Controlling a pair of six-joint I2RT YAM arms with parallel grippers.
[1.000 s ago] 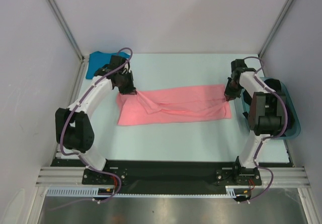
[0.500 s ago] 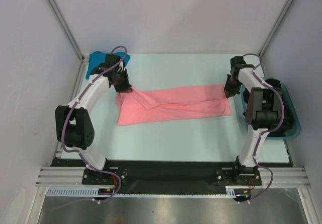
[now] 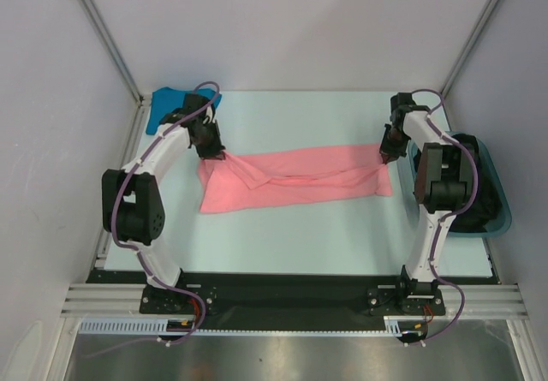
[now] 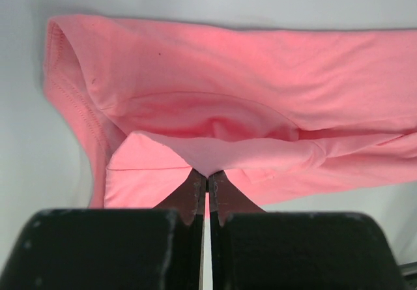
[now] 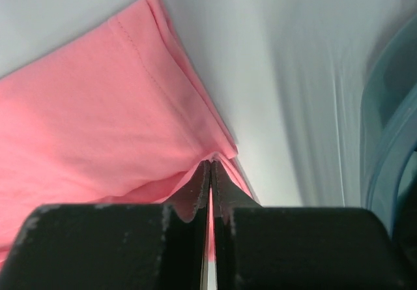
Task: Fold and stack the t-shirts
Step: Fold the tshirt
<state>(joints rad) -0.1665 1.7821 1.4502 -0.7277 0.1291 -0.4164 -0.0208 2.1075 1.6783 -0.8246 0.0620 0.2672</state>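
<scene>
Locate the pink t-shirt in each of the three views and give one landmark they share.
Top external: pink t-shirt lies stretched left to right across mid-table.
Left wrist: fills the upper and middle picture, a fold pinched by the left gripper.
Right wrist: covers the left half, its corner pinched by the right gripper.
Shared landmark: the pale table under the shirt.

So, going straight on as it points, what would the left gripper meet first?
The pink shirt: the left gripper is shut on its edge, and more of its folds lie straight ahead.
</scene>
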